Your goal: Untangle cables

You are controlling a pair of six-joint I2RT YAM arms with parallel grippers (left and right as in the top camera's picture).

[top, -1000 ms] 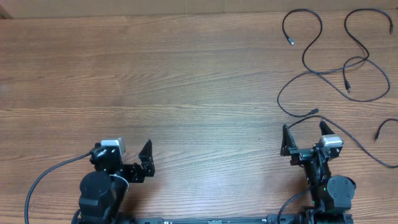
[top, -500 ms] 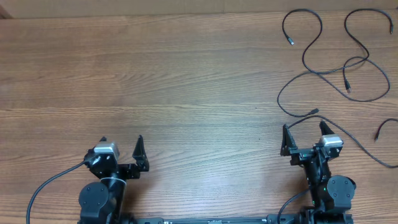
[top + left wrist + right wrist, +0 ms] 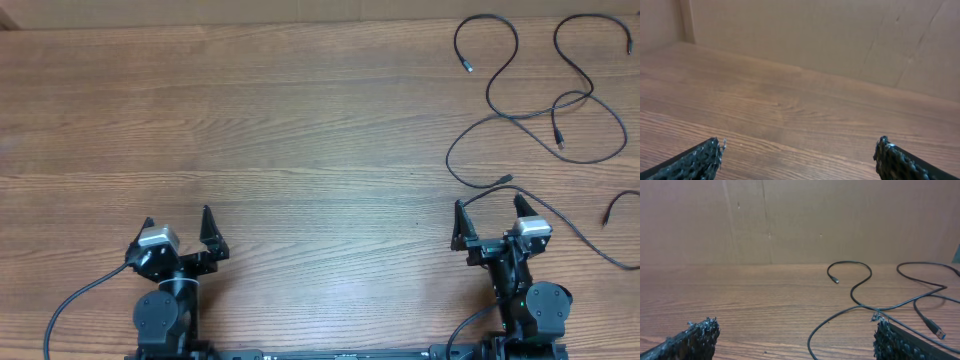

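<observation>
Up front, two hands (image 3: 177, 217) (image 3: 488, 204)

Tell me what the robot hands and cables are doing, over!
Left gripper open, empty, near edge. Right gripper open, empty, just short of the cables. Cables crossed, far right, untouched. Nothing in the way.

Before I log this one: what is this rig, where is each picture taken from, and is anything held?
Two robot arms sit at a wooden table. One picture looks straight down; the other two come from a camera on each wrist, with that hand's own fingertips at the bottom corners. The left hand and right hand are open, holding nothing. Thin black cables lie in loose, crossing curves at the far right, beyond the right hand.
</observation>
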